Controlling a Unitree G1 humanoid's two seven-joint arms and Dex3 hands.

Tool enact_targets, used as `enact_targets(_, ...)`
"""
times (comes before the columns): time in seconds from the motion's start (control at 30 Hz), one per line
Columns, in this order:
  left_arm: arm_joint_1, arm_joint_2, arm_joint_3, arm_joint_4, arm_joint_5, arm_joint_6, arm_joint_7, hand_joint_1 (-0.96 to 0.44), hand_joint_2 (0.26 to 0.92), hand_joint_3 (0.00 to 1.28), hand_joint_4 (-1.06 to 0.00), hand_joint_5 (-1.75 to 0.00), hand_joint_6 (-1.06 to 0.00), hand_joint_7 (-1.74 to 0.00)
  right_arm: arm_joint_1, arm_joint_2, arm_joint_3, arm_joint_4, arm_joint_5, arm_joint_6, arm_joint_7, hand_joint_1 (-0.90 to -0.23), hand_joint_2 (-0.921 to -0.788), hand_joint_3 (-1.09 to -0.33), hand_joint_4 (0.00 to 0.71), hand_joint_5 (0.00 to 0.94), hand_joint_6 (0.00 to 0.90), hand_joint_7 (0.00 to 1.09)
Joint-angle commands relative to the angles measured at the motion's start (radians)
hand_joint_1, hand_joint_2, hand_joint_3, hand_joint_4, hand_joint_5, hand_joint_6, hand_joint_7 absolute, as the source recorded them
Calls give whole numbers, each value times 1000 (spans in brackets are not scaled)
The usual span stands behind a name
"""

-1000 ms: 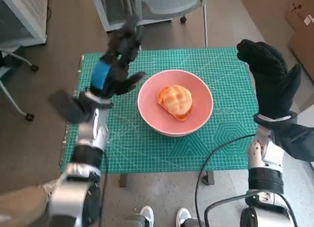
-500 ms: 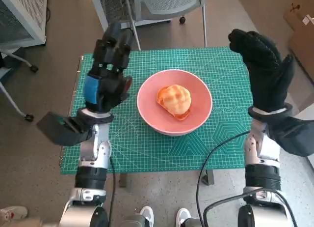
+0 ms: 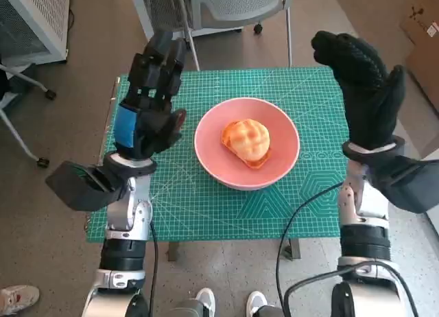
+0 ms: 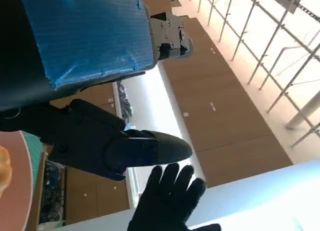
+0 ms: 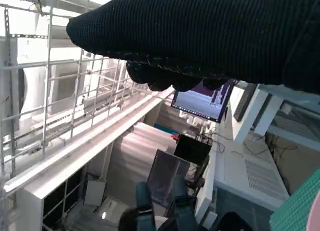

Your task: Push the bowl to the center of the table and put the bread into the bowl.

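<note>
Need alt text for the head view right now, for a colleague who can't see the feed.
A pink bowl holding a golden bread bun sits near the middle of a green cutting mat on a small table. The blue-taped left hand and the gloved right hand are raised on either side of it, holding nothing.

Pink bowl (image 3: 247, 144), golden checkered bread (image 3: 245, 141), green gridded mat (image 3: 206, 200).

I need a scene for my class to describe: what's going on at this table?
A humanoid robot has both hands raised beside a pink bowl on a green cutting mat. The bread already lies in the bowl, about mid-table. The left hand and the right hand hold nothing and touch neither.
</note>
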Motion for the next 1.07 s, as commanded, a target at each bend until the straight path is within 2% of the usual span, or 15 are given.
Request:
enact_targets(0.03,3,14,-4,-24,14,3,5,-670,921,373,-24,-3,1,-429,4,7,9,6,-8,24,0,-643,-921,-626,241,8,331,19)
enact_targets(0.37,-7,19,0,-12,2,-13,-7,-656,921,369,-24,-4,1,-445,-11,-1,9,36,8,26,33,-649,-921,-617,242,5,329,16)
enact_targets(0.63,-11,13,-2,-5,7,-26,-5,-652,921,372,-28,-5,1,-431,-14,-5,6,36,6,28,38,-659,-921,-613,238,2,326,13)
enact_targets(0.93,-12,9,-5,5,5,-31,-11,-651,921,371,-25,-4,1,-415,-18,-9,-1,34,16,42,49,-651,-921,-612,237,1,327,12)
enact_targets(1.07,-14,10,-6,12,6,-37,-14,-651,921,371,-24,-3,1,-408,-10,-9,0,21,9,39,42,-647,-921,-608,235,0,327,12)
